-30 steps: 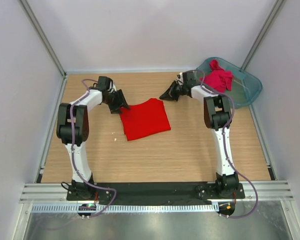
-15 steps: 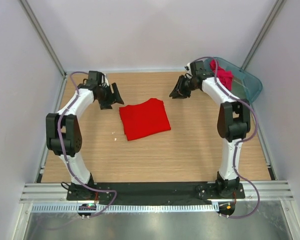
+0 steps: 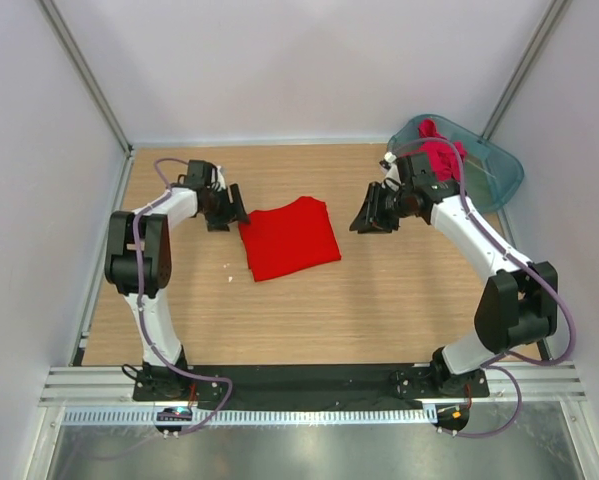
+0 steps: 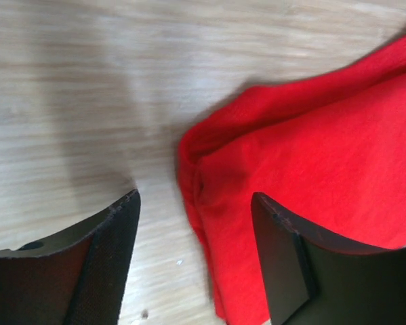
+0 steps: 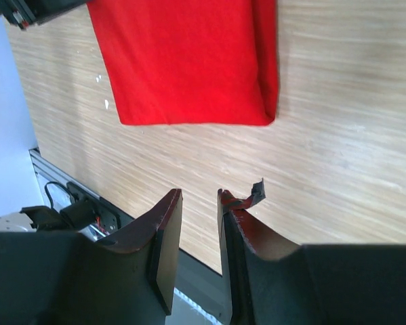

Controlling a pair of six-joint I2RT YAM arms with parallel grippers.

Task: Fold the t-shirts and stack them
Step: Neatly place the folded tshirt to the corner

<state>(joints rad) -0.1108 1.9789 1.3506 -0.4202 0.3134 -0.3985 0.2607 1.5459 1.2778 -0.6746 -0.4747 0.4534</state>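
Red cloth, bright and matte, is what my left wrist camera sees best: one corner of the red t-shirt (image 4: 311, 156), its edges stacked in soft, rounded layers where the fold doubles over. My left gripper (image 4: 196, 264) hangs there with its jaws wide, one finger over bare wood and the other over the cloth, the corner lying between them. Whether either pad touches anything, I cannot tell.

From above none of those layers show. There the tee is a tidy, slightly skewed rectangle lying flat near the middle of the wooden table (image 3: 329, 320), with my left jaws just beside its far left corner. A few pale specks (image 3: 229, 266) dot the wood near its left edge.

My right wrist camera looks across the same shirt from the other side: a smooth, even sheet with one rolled fold running down its edge. My right gripper (image 5: 194, 237) is near the cloth but off it, over bare wood, its jaws parted only narrowly with nothing between them. A small ragged scrap (image 5: 257, 191) sticks up beside one fingertip.

Only the overhead view reaches the far right corner, where the teal tub (image 3: 499, 180) holds the darker crimson-pink t-shirt (image 3: 437, 155), bunched in a heap and partly hidden behind my right arm.
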